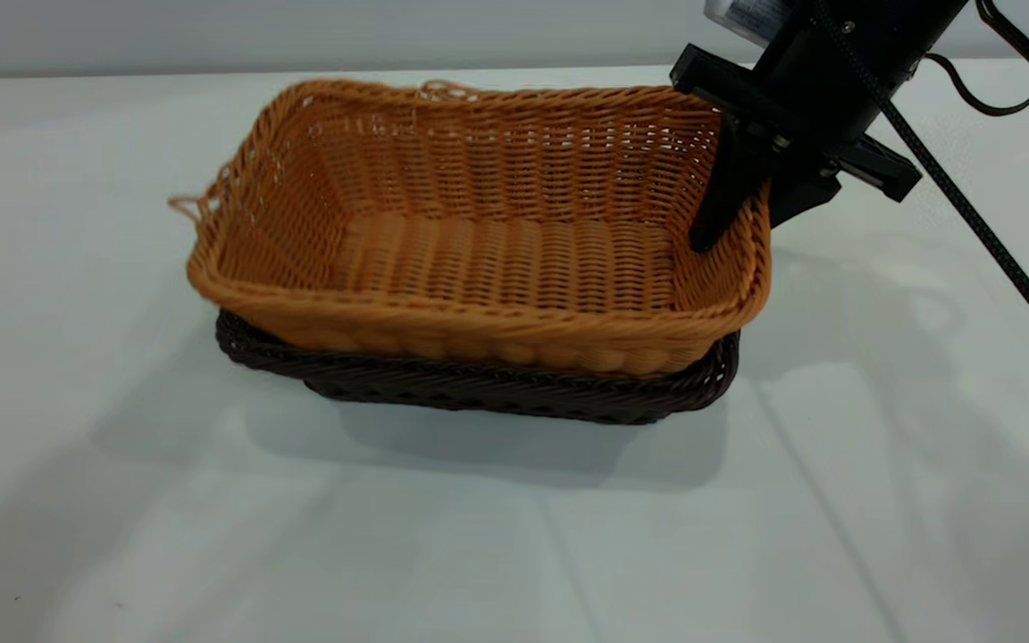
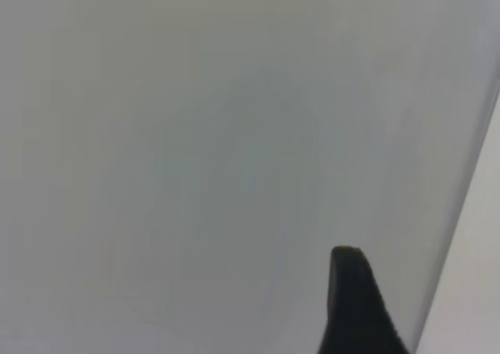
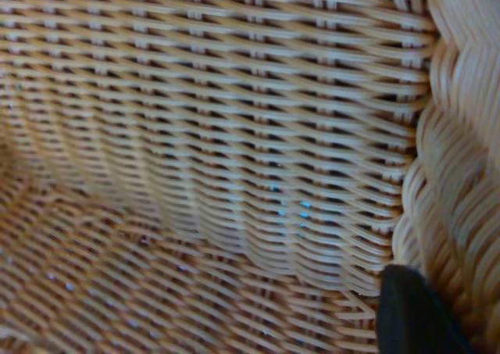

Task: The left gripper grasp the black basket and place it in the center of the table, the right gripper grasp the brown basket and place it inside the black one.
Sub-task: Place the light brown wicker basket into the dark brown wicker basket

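Brown basket [image 1: 488, 232], orange-tan wicker, nested inside the black basket [image 1: 479, 388], only the dark braided rim showing beneath and around it. Both resting near the middle of the table [image 1: 121, 500]. Slightly tilted, the end away from the right gripper [image 1: 740, 217] raised a little above the dark rim. Right gripper straddling the brown basket's near end wall, one finger [image 1: 718, 214] inside the basket, the other outside, narrow, the rim between them; contact with the wicker not clear. Close wicker weave [image 3: 234, 159] filling the right wrist view. Left gripper [image 2: 355, 307] away from the baskets, one dark fingertip showing over bare table; opening cannot be told.
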{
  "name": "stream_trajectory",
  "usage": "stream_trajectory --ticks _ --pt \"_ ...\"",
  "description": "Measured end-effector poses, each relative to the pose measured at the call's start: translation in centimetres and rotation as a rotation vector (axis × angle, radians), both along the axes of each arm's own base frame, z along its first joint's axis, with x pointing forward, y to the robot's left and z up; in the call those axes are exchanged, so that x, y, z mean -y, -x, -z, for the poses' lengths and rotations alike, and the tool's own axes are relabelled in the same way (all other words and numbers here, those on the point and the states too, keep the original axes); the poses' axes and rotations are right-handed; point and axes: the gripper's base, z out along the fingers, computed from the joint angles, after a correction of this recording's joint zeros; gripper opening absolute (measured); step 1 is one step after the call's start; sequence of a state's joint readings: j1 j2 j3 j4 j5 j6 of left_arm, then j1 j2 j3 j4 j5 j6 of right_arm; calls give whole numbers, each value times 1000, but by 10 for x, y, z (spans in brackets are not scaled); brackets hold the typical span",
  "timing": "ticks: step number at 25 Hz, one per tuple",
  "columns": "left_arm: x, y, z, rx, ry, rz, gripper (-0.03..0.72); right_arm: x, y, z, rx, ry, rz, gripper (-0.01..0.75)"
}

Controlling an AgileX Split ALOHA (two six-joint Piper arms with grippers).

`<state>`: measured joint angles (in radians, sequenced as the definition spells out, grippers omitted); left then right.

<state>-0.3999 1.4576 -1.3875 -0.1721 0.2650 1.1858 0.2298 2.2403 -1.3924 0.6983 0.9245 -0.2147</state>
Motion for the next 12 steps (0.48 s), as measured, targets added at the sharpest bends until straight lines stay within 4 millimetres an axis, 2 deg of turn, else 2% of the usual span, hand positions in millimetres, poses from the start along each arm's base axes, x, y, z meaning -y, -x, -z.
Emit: stream_trajectory --ticks 3,8,10,12 --pt "0 0 1 -8 -1 0 401 -7 4 0 0 10 -35 233" --pt "-3 8 -6 -10 5 2 401 -15 10 -7 -32 -13 -133 521" --pt "-6 17 -13 -20 26 -3 401 -16 12 -17 -61 -32 -186 599" --pt "-11 31 -23 -37 58 -11 401 -16 10 -32 -59 -26 -241 632"
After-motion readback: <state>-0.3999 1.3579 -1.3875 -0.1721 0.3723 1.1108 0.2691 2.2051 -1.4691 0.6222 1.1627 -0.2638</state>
